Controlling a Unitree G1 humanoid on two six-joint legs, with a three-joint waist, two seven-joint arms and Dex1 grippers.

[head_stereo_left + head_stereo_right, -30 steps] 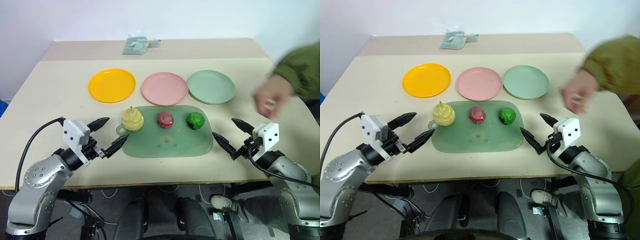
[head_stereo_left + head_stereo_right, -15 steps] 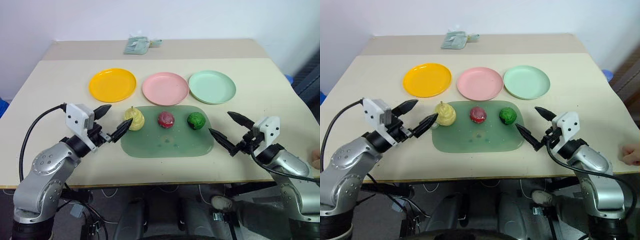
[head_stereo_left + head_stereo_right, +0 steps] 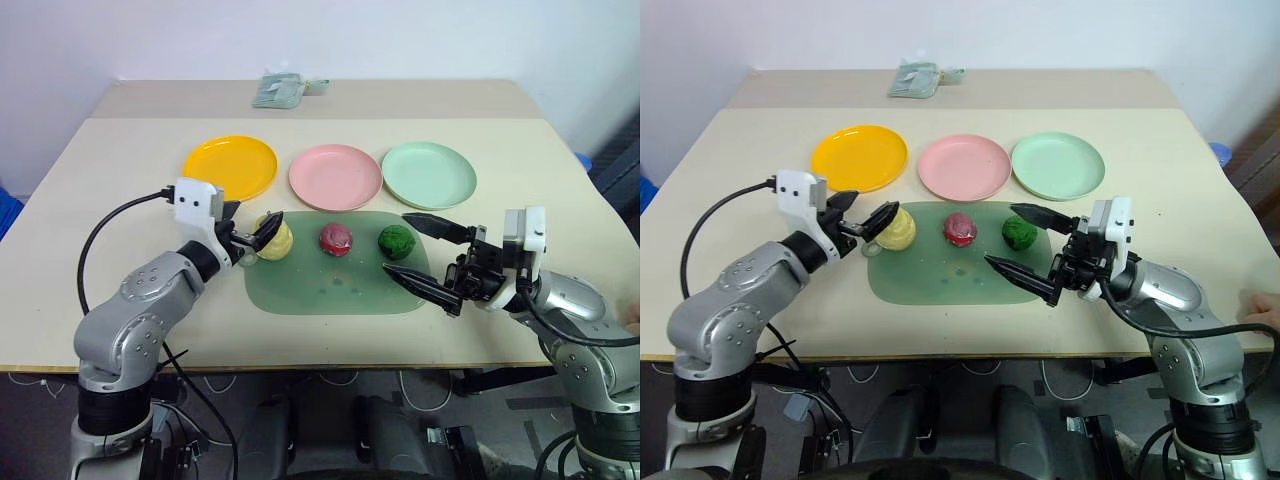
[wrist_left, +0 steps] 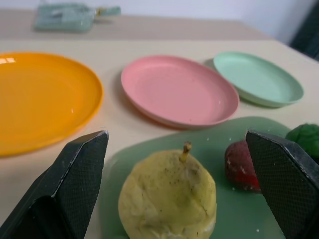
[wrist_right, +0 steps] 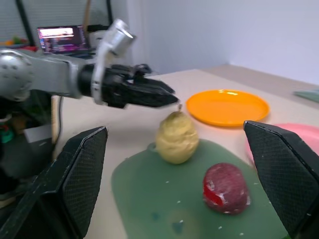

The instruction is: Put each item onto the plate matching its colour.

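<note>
While all three plates (image 3: 335,176) sit bare | pear (image 3: 272,238) between wide left tool (image 3: 245,230) | right tool (image 3: 420,252) wide

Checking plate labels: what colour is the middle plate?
Pink; the middle plate shows best in the left wrist view.

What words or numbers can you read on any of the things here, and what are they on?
There are none that can be read.
The folded packet at the far edge of the table: any print on it is too small to read.
The lit screen in the background: too blurred to read.
The plates, toy foods and green mat: plain.
</note>
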